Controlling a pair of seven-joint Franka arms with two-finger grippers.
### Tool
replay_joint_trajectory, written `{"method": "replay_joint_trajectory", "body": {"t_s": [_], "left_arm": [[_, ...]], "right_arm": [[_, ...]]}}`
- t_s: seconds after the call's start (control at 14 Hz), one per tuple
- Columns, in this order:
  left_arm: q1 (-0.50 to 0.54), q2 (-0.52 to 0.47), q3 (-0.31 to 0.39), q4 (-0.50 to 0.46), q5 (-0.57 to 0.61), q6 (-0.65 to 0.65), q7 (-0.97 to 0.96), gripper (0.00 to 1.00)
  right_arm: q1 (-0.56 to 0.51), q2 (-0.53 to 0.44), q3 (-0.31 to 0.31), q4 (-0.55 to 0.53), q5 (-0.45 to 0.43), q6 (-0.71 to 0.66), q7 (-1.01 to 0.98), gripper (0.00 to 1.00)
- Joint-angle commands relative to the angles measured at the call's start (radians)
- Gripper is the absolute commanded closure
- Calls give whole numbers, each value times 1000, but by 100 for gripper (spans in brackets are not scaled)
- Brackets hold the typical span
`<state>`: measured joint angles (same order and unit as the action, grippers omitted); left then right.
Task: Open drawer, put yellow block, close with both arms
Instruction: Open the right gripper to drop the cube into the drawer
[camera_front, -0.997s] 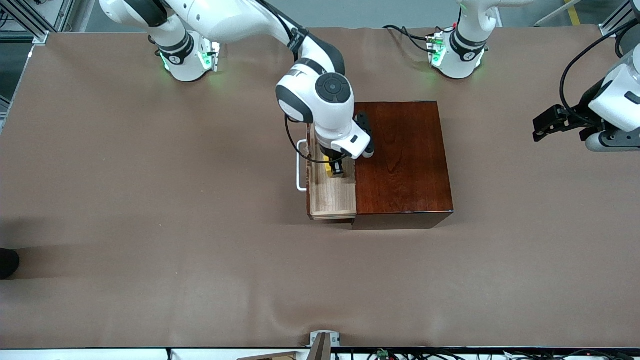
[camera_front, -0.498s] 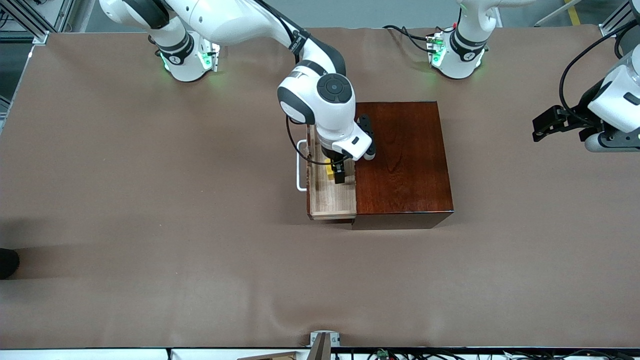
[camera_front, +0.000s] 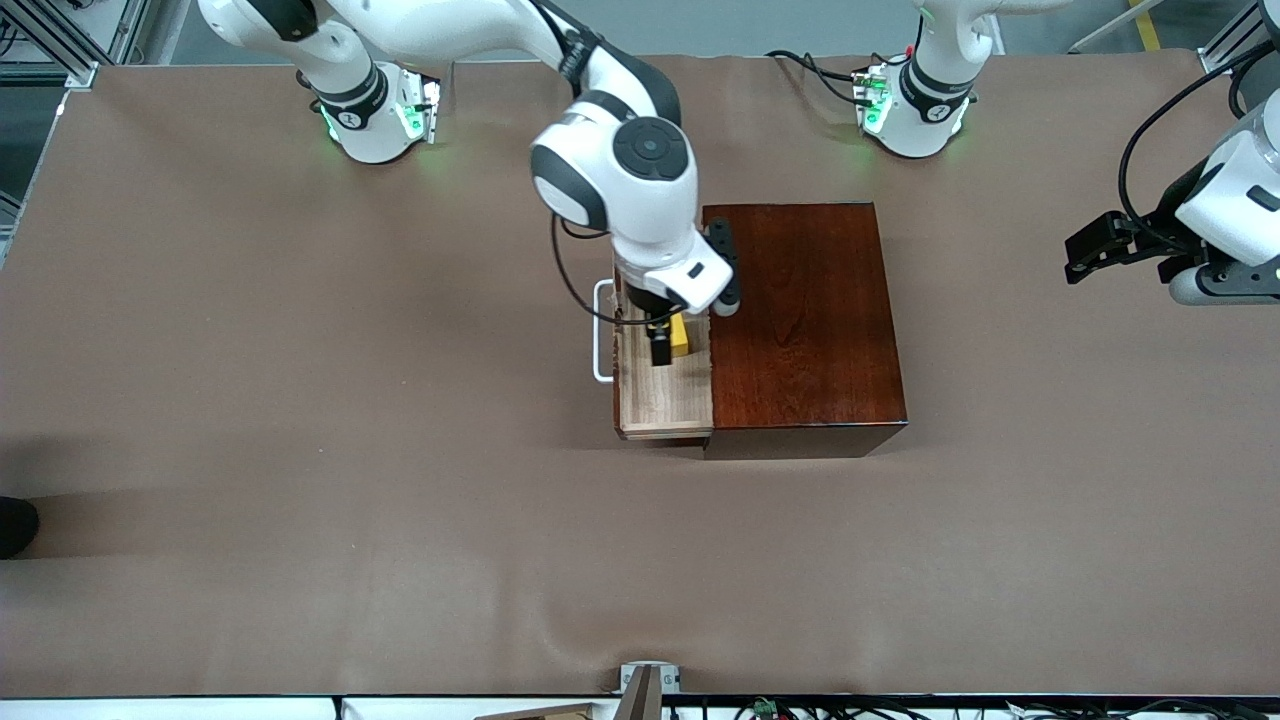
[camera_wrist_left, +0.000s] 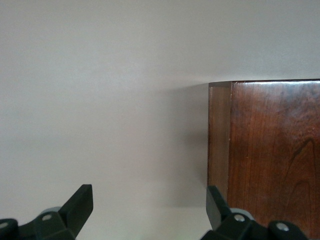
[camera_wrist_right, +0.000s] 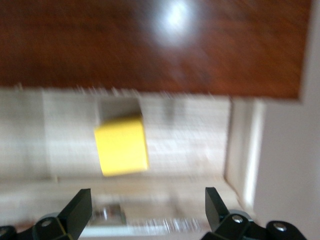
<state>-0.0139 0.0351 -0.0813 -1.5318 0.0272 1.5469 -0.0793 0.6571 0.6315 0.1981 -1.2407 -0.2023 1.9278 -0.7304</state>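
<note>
Yellow block (camera_front: 680, 336): lies loose on the pale floor of the open drawer (camera_front: 660, 395), close to the dark wooden box (camera_front: 805, 320), in the middle of the front view. In the right wrist view the block (camera_wrist_right: 122, 145) sits flat and a little askew to the drawer walls, with nothing pinching it.

Right claw (camera_front: 665, 345): over the drawer, just above the block. Its fingers are spread wide, one to each side, and the block is free between and below them (camera_wrist_right: 146, 196).

Drawer: pulled out of the box toward the right arm's end of the table (camera_front: 300, 450). Its long axis runs up and down the frame. The white loop handle (camera_front: 600, 330) is on the face turned away from the box. Contents: the one block, nothing else seen.

Left claw (camera_front: 1085, 255): waits at the edge of the frame at the left arm's end, over bare table and well apart from the box. Its fingers are spread (camera_wrist_left: 150, 200), and a corner of the box (camera_wrist_left: 270, 160) shows ahead of them.

Judgement: the block appears delivered, so closing is what remains.
- The drawer must travel into the box, toward the left arm's end.
- The right claw is much the nearer, but must rise clear of the drawer before pressing on the handle face.
- The left claw would likely steady the box from its own end.
</note>
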Motion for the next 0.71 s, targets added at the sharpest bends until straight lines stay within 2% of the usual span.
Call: {"method": "replay_joint_trajectory", "body": {"t_s": [0.0,0.14,0.28,0.43,0.64], "left_arm": [[-11,-3,11,-1,-24,-2,1,0],[-21,-1,5,4,-24,-2,0,0],[-31,0,-46,12,-48,1,-31,0],[-35,5,-133,13,-56,-1,-59,0],[-41,29,-300,12,-59,-1,-59,0]], "right_arm": [[-88,-67,11,-23,-9,-79,16,0],[-157,-99,12,-23,-9,-134,60,0],[-212,-133,10,-25,-12,-180,135,0],[-253,-168,10,-26,-15,-204,288,0],[-306,-225,10,-26,-15,-286,529,0]]}}
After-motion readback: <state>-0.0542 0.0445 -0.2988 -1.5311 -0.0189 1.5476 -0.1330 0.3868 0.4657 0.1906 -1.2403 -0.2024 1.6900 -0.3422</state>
